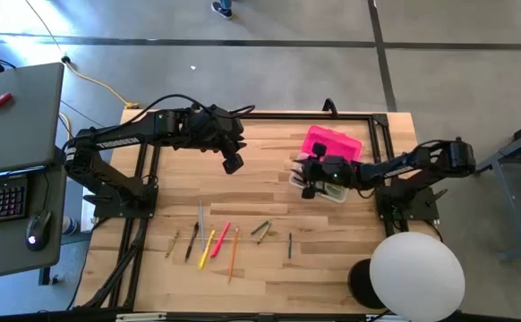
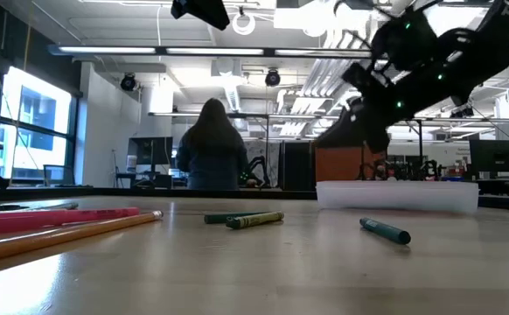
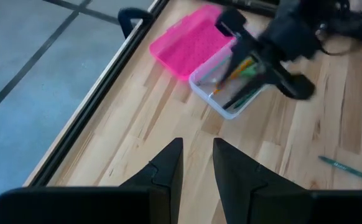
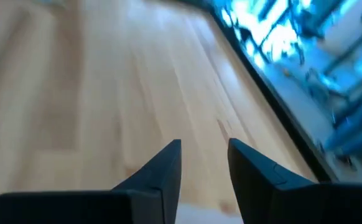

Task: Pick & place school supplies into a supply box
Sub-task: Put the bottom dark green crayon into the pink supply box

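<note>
The supply box (image 1: 330, 190) is a clear tray on the table's right half, and several pens (image 3: 237, 78) lie in it. Its pink lid (image 1: 333, 143) lies open just behind it. More school supplies lie flat near the table's front edge: a yellow pen (image 1: 209, 249), a pink-red one (image 1: 221, 239), an orange pencil (image 1: 234, 250) and green pens (image 1: 262, 230). My right gripper (image 4: 204, 165) hovers over the box's left end, open, with nothing between its fingers. My left gripper (image 3: 197, 167) hangs high over the table's far middle, open and empty.
A black metal frame (image 1: 381, 134) runs along the table's far and side edges. One green pen (image 2: 386, 230) lies alone on the wood in front of the box. A person stands in the room beyond the table. Bare wood lies between the pens and the box.
</note>
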### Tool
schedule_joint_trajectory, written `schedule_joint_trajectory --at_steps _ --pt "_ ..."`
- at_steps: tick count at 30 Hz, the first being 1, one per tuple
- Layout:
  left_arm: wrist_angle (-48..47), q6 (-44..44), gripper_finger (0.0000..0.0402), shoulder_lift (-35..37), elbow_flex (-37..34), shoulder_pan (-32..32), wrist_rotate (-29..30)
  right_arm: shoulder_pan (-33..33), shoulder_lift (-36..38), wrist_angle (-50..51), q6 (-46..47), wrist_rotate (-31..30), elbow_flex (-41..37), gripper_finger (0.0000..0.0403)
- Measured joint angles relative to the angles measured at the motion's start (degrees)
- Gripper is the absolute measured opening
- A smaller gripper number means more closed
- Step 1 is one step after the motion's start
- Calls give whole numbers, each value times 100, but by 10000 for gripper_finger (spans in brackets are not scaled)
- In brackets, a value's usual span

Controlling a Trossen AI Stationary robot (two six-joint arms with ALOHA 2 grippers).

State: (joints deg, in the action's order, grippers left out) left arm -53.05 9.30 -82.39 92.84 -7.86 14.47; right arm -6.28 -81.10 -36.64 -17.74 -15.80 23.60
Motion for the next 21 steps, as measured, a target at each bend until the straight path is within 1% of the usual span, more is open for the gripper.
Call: schedule_joint_trajectory --at_steps 2,5,8,10,12,14,17,18,19,21 --pt "247 0 120 0 0 0 3 252 0 -65 -57 65 84 112" --pt "434 -45 120 0 2 0 2 643 0 -14 401 209 375 112" --pt "310 -88 120 0 2 0 -102 1000 0 219 735 201 821 112" --pt "116 -131 120 0 2 0 -302 1181 0 709 727 317 1137 112" --pt "-92 -135 120 2 -61 2 -424 1305 0 1349 772 767 1461 112" --pt "-502 -69 120 3 -166 2 -510 1388 0 1862 876 1500 1653 112" --pt "-1054 555 120 5 -393 2 -495 1501 0 1859 544 2716 1581 112" --pt "-1119 684 120 11 -532 3 -495 1550 0 1716 337 2962 1502 112" --pt "-1157 749 120 8 -694 18 -493 1606 -8 1564 170 3072 1426 112" --pt "-1172 770 120 -9 -971 103 -480 1704 -103 1375 -76 3103 1332 112"
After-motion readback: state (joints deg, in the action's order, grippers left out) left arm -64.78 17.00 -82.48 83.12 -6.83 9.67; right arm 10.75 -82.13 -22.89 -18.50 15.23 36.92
